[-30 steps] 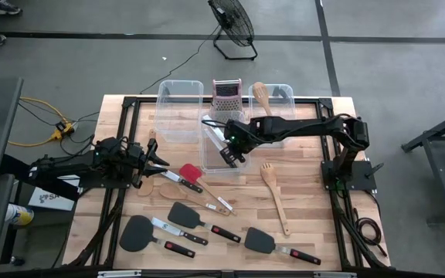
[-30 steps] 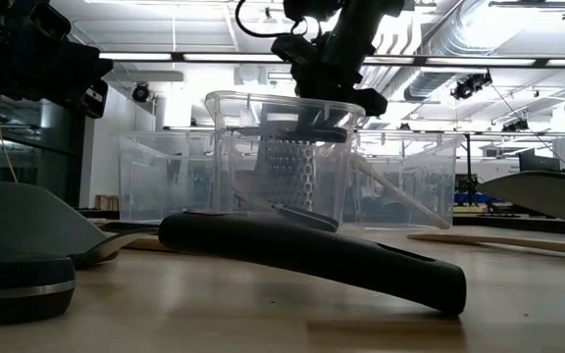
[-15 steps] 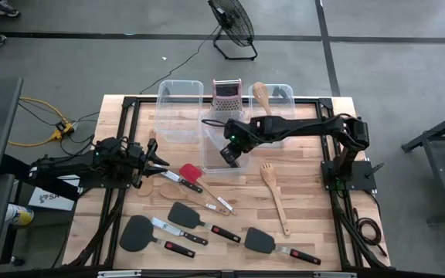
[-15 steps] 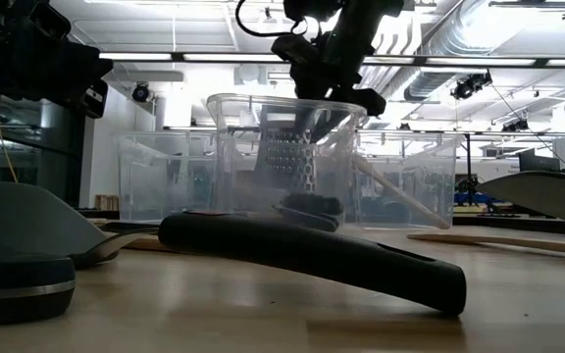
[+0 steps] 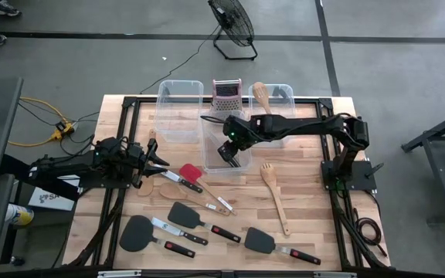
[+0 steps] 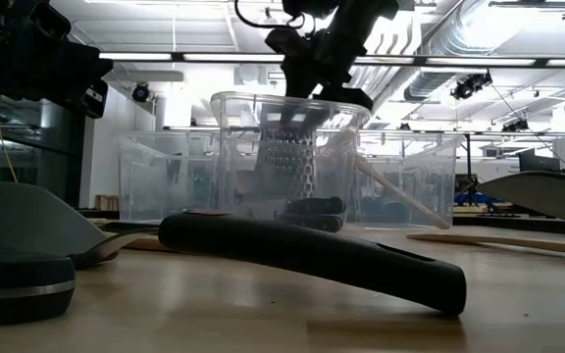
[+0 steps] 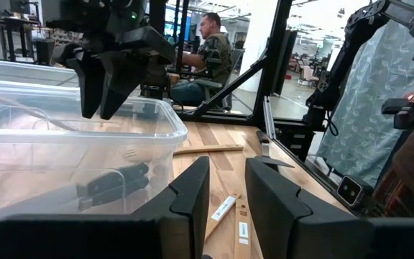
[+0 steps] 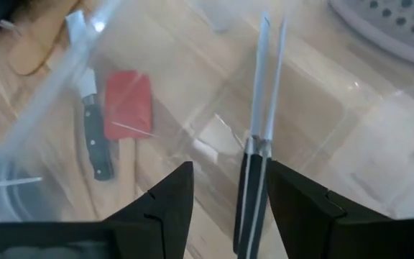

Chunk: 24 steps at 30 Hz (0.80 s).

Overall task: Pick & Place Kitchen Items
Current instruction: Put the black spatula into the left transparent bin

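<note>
A black-handled steel knife (image 8: pixel 254 180) lies flat on the bottom of the middle clear bin (image 5: pixel 209 164); its handle also shows in the low view (image 6: pixel 312 208). My right gripper (image 8: pixel 225 208) hangs open above that bin (image 5: pixel 230 149), its fingers apart over the knife and clear of it. On the table's left side my left gripper (image 5: pixel 159 158) points level, its fingers (image 7: pixel 192 194) a little apart with nothing between them. A red spatula (image 5: pixel 190 171), black spatulas (image 5: pixel 184 214), knives and a wooden fork (image 5: pixel 273 189) lie on the table.
A steel box grater (image 5: pixel 226 96) stands behind the middle bin. Clear bins sit at the far left (image 5: pixel 180 108) and far right (image 5: pixel 280 100); the far-right one holds a wooden spoon (image 5: pixel 261 94). A black spatula handle (image 6: pixel 312 255) lies close to the low camera.
My right gripper has opened above the middle bin and let go of the knife. The knife, held at rim height before, has dropped and now lies on the bin's bottom. The gripper has tipped a little, staying over the bin.
</note>
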### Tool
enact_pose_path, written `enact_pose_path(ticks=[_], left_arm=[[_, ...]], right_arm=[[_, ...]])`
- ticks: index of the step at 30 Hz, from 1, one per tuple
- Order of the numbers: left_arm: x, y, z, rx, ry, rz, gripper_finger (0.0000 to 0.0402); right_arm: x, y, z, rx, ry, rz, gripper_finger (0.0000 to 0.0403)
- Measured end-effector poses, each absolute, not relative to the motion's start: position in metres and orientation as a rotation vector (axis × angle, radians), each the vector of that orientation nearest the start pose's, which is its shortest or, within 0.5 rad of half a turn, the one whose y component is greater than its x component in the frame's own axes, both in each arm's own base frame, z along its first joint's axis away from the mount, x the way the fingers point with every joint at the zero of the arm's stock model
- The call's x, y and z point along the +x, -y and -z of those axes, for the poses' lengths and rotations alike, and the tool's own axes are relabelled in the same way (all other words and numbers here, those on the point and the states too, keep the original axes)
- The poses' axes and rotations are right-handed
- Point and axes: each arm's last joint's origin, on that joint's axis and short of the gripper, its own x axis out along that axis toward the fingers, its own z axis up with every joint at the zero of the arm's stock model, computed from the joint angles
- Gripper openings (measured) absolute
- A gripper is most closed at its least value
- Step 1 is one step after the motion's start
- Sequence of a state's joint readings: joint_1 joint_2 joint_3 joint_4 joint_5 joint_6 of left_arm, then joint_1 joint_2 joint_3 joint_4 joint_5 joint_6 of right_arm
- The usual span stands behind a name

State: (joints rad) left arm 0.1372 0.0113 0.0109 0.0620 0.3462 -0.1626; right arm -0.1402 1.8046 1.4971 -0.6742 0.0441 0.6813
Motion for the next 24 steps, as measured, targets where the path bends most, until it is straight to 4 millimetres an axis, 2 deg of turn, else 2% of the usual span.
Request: enact_pose_path(ticks=[10,18,24], left_arm=[[0.096,-0.003,-0.172,-0.147,0.043,0.213,0.0090],[0.096,-0.003,-0.172,-0.147,0.044,0.213,0.0090],[0.096,-0.003,-0.172,-0.147,0.043,0.213,0.0090]], right_arm=[[0.383,0.054,-0.274,0.608,-0.831,0.447,0.0166],[0.374,0.040,-0.288,0.537,-0.832,0.399,0.0164],[0.359,0.027,-0.300,0.429,-0.864,0.418,0.0164]])
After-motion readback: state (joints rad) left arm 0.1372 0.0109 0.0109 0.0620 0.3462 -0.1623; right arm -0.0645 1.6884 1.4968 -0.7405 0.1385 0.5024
